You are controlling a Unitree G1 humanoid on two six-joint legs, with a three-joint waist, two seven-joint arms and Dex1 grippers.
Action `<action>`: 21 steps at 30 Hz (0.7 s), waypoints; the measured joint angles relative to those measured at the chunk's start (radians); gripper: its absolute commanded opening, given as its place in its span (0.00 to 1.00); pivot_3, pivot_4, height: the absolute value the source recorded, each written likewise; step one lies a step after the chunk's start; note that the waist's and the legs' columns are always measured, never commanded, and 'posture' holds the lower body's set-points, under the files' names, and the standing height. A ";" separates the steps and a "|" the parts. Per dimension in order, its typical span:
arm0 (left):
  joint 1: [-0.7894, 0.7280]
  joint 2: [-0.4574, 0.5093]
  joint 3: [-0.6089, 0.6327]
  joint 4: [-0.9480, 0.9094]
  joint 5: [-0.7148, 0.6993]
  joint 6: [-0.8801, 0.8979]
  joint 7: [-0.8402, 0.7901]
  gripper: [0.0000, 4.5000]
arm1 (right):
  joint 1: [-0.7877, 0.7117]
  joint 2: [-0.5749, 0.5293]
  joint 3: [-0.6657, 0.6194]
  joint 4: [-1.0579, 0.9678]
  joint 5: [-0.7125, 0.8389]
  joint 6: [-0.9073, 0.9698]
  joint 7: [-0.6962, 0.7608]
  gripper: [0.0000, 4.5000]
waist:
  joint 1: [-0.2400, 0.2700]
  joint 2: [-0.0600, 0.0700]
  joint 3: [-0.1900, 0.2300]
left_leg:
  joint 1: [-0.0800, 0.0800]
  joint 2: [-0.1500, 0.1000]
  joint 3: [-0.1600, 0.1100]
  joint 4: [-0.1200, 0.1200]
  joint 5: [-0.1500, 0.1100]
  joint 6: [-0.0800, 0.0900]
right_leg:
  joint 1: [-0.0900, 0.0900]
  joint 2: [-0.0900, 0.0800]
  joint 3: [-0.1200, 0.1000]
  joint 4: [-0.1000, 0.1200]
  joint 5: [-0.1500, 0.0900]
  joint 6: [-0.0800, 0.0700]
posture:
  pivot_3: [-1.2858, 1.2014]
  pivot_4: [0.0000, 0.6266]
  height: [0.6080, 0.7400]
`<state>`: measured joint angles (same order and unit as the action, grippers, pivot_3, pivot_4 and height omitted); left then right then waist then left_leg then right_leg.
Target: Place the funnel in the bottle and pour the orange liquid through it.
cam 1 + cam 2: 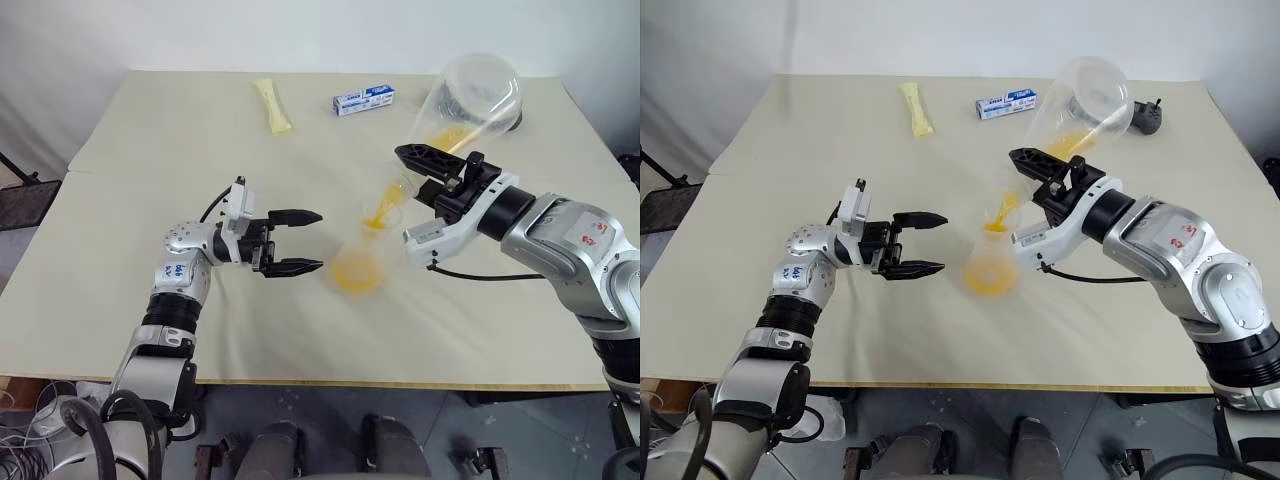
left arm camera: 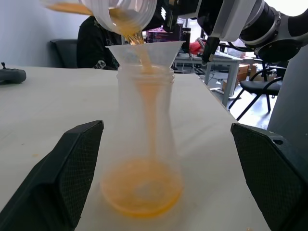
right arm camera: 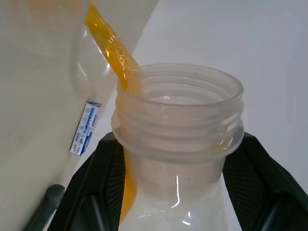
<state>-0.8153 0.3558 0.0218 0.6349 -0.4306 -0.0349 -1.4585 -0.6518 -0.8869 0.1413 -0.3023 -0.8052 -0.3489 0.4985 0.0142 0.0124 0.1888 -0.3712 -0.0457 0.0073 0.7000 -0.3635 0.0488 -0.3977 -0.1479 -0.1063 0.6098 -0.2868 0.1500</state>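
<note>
A wide table (image 1: pixel 120 300) covered in a pale beige sheet is being used to carry everything. Near its far edge, left of the middle, a pale yellow sachet (image 1: pixel 272 104) is being left lying flat, and a small blue and white box (image 1: pixel 363 99) is being kept just to its right, well apart from it. By the far right corner a small dark object (image 1: pixel 1145 117) is being left; what it is cannot be told. Towards the middle of the table, the bottle (image 1: pixel 357 262) is being kept upright on its flat base, with orange liquid (image 2: pixel 142 187) being collected in its bottom.
</note>
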 measured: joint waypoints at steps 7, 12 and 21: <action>0.000 0.000 0.000 0.000 0.000 0.000 -0.001 1.00 | 0.000 -0.006 0.000 0.026 0.000 -0.028 -0.005 0.54 | -0.001 0.000 0.000 | 0.000 0.000 0.000 0.000 0.000 0.000 | 0.000 0.000 0.000 0.000 0.000 0.000 | 0.52 0.24 1.00; 0.000 0.000 0.000 0.003 0.000 -0.001 -0.001 1.00 | -0.002 -0.007 0.000 0.034 -0.014 -0.052 -0.015 0.54 | -0.002 0.000 0.000 | 0.000 0.000 0.000 0.000 0.000 0.000 | 0.000 0.000 0.000 0.000 0.000 0.000 | 0.52 0.24 1.00; -0.018 -0.003 0.000 0.010 0.000 -0.001 -0.002 1.00 | -0.031 -0.008 0.000 0.057 -0.037 -0.090 -0.038 0.54 | -0.002 0.000 0.000 | 0.000 0.000 0.000 0.000 0.000 0.000 | 0.000 0.000 0.000 0.000 0.000 0.000 | 0.52 0.24 1.00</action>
<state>-0.8334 0.3533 0.0220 0.6450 -0.4306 -0.0363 -1.4603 -0.6832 -0.8947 0.1414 -0.2451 -0.8424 -0.4389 0.4606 0.0119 0.0124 0.1888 -0.3713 -0.0457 0.0074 0.7000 -0.3635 0.0488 -0.3977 -0.1479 -0.1063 0.6098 -0.2868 0.1500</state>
